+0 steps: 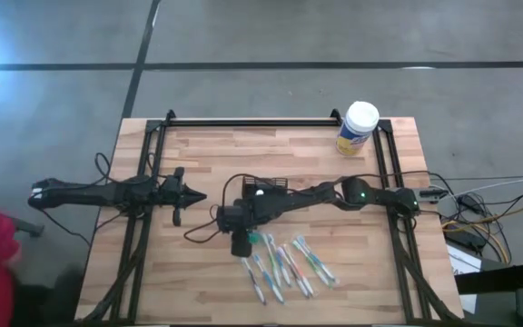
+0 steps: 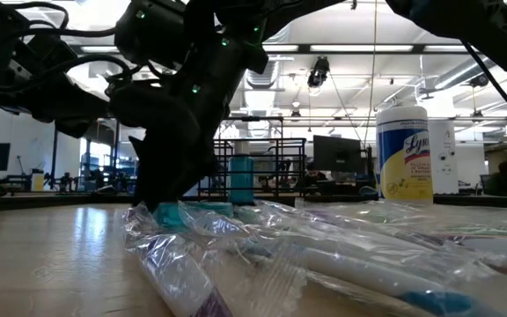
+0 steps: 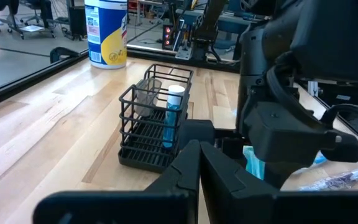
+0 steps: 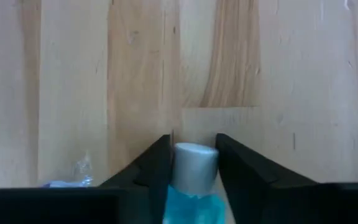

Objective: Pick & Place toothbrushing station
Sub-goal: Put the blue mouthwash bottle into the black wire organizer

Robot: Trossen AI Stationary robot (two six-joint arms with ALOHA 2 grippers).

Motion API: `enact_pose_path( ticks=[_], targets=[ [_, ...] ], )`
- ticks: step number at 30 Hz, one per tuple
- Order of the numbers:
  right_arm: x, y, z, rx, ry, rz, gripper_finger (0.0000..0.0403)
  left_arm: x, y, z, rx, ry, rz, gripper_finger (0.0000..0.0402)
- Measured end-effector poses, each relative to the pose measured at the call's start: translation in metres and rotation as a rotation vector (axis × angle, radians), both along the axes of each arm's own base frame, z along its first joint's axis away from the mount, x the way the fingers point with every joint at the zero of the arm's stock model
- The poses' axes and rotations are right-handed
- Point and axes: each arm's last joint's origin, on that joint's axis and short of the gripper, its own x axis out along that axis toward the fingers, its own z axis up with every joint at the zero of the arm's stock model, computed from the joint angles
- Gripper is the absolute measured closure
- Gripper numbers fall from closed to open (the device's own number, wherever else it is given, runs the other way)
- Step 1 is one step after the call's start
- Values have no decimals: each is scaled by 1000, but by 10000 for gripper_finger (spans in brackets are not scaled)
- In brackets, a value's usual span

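Teal-and-white capped tube pinched by the right gripper could slip or miss the black wire-mesh toothbrushing station; left gripper waits shut.

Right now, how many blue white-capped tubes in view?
2: one tube upright in the black wire holder, one held by the right gripper. Others may hide among the wrapped toothbrushes.

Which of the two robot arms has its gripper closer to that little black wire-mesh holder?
The right. The right gripper hangs just beside the black wire-mesh holder, shut on a teal-and-white tube. The left gripper waits farther off, toward the table's left side.
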Motion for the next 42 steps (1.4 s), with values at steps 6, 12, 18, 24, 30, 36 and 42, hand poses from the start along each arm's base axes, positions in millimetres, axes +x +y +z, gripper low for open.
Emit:
enact_pose_path(
  ticks=[6,12,18,24,30,36,42],
  targets=[
    [2,1,6,-2,-20,29,319,0,0,0,0,0,0,390],
    [7,6,28,-19,-90,84,319,0,0,0,0,0,0,390],
    [11,17,79,-57,-211,187,319,0,0,0,3,0,-1,390],
    [-7,37,151,-74,-464,340,319,1,0,4,1,-43,-9,390],
    [-42,54,229,-128,-733,497,319,3,-3,20,-22,-205,-111,388],
    [-66,55,258,-57,-988,690,319,3,-5,28,-62,-289,-156,348],
    [-84,41,237,-1,-1142,808,319,3,-8,36,-89,-358,-269,265]
  ],
)
